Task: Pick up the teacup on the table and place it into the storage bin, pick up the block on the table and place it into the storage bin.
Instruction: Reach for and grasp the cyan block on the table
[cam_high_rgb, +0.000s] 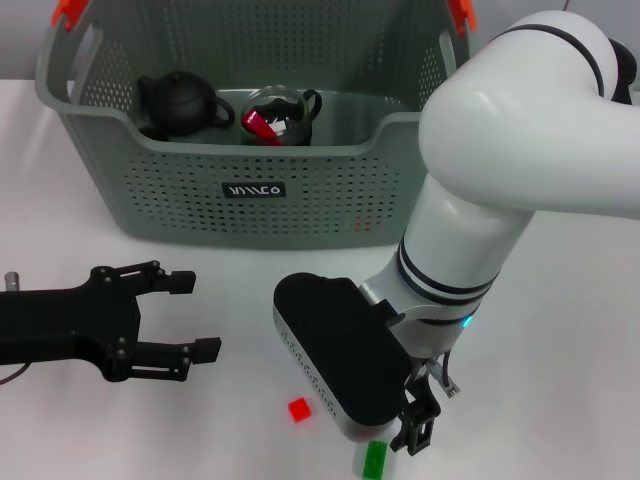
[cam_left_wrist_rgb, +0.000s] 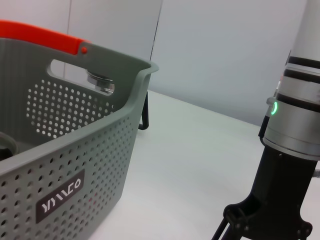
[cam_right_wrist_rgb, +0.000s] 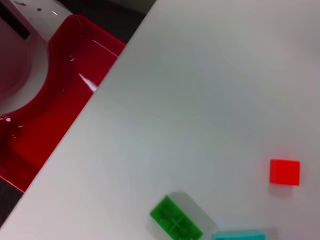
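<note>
The smooth white table is topped at its far side by the storage bin, a perforated grey-green plastic basket. A glass teacup lies inside it beside a dark, rounded teapot. The right end effector is held low over the table's near edge; it is spread open. The left end effector is spread empty. A green studded block is seen lengthwise toward the bin, near a small red cube.

Grey-green perforated storage bin with orange-red clips, red block, green block, white table.
</note>
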